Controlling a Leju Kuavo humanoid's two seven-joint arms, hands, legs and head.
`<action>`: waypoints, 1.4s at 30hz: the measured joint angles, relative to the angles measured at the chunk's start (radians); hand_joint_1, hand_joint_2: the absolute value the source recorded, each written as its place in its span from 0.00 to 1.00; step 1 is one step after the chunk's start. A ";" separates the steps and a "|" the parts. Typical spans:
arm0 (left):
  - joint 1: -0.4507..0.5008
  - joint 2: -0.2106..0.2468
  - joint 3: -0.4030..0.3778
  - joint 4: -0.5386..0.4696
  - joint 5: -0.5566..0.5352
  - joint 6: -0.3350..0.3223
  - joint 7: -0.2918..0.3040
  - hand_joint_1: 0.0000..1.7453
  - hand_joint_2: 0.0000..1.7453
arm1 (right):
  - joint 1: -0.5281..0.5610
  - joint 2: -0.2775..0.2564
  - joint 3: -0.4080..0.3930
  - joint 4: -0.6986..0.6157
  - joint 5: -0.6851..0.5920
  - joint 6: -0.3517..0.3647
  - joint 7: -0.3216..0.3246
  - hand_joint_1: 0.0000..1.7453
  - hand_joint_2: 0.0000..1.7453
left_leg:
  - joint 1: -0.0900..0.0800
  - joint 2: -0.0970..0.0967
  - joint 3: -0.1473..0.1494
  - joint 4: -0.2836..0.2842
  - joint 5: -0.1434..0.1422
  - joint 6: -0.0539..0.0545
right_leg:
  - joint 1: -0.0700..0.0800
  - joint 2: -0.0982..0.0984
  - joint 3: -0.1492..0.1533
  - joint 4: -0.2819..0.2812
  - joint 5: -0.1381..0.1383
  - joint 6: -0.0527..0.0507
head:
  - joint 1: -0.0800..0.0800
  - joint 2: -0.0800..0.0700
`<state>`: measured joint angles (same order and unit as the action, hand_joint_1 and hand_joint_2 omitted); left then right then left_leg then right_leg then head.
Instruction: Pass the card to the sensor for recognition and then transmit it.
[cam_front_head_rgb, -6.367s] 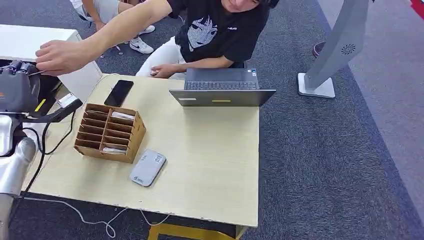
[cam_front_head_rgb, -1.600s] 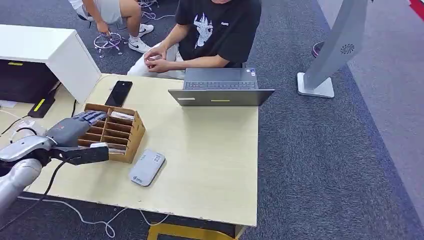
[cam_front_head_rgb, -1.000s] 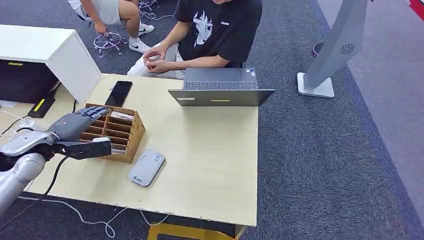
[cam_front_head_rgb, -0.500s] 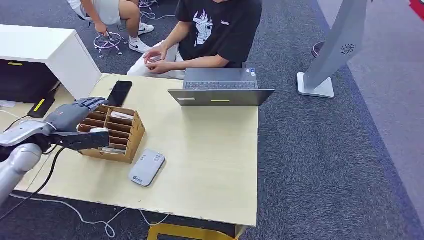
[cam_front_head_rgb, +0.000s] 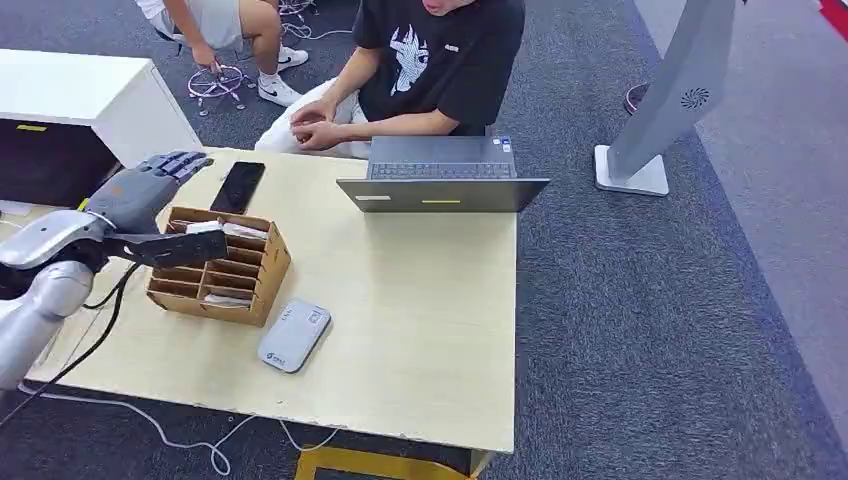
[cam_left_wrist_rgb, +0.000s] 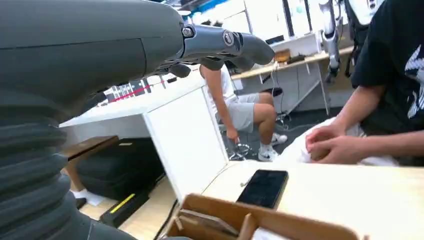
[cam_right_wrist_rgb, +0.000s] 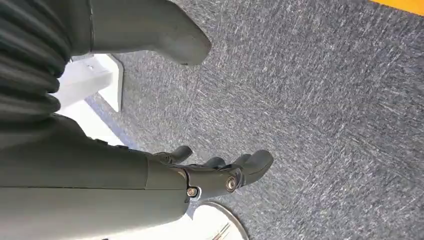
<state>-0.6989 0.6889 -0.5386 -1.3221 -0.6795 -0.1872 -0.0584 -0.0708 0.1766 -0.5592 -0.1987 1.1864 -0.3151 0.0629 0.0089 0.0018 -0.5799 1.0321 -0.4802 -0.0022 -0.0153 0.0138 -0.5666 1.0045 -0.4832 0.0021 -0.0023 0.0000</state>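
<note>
- The left hand (cam_front_head_rgb: 140, 195) hovered above the cardboard organizer (cam_front_head_rgb: 220, 266), fingers apart, holding nothing.
- White cards (cam_front_head_rgb: 240, 231) lay in the organizer's compartments.
- The grey sensor (cam_front_head_rgb: 295, 335) lay flat on the table (cam_front_head_rgb: 420, 330), just beside the organizer.
- The right hand (cam_right_wrist_rgb: 210, 175) hung over carpet, fingers loosely spread, empty.

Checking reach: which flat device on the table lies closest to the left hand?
The black phone, beside the left hand behind the cardboard organizer; the grey card reader lies farther, at the organizer's front.

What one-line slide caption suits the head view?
Robot's left hand hovers open above a brown cardboard card organiser on a pale wooden table, grey card sensor nearby.
</note>
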 joint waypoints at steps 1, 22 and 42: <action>-0.002 -0.019 -0.002 0.017 -0.010 0.018 -0.001 0.00 1.00 | 0.000 0.000 0.000 0.000 0.005 0.001 0.000 0.00 1.00 | 0.000 0.000 0.000 0.000 0.000 0.000 | 0.000 0.000 0.000 0.000 0.000 0.000 | 0.000 0.000; -0.002 -0.146 -0.017 0.133 -0.031 0.059 -0.029 0.00 1.00 | -0.005 0.009 -0.001 0.000 0.006 0.005 -0.002 0.00 1.00 | 0.000 0.000 0.000 0.000 0.000 0.000 | 0.000 0.000 0.000 0.000 0.000 0.000 | 0.000 0.000; -0.059 -0.096 -0.048 0.193 -0.032 -0.004 -0.016 0.00 1.00 | -0.010 0.011 -0.010 0.000 0.006 0.006 -0.003 0.00 1.00 | 0.000 0.000 0.000 0.000 0.000 0.000 | 0.000 0.000 0.000 0.000 0.000 0.000 | 0.000 0.000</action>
<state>-0.7582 0.5924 -0.5863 -1.1292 -0.7115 -0.1916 -0.0744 -0.0810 0.1877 -0.5692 -0.1987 1.1929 -0.3090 0.0599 0.0093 0.0021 -0.5801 1.0322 -0.4802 -0.0022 -0.0152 0.0141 -0.5666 1.0045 -0.4832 0.0021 -0.0023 0.0000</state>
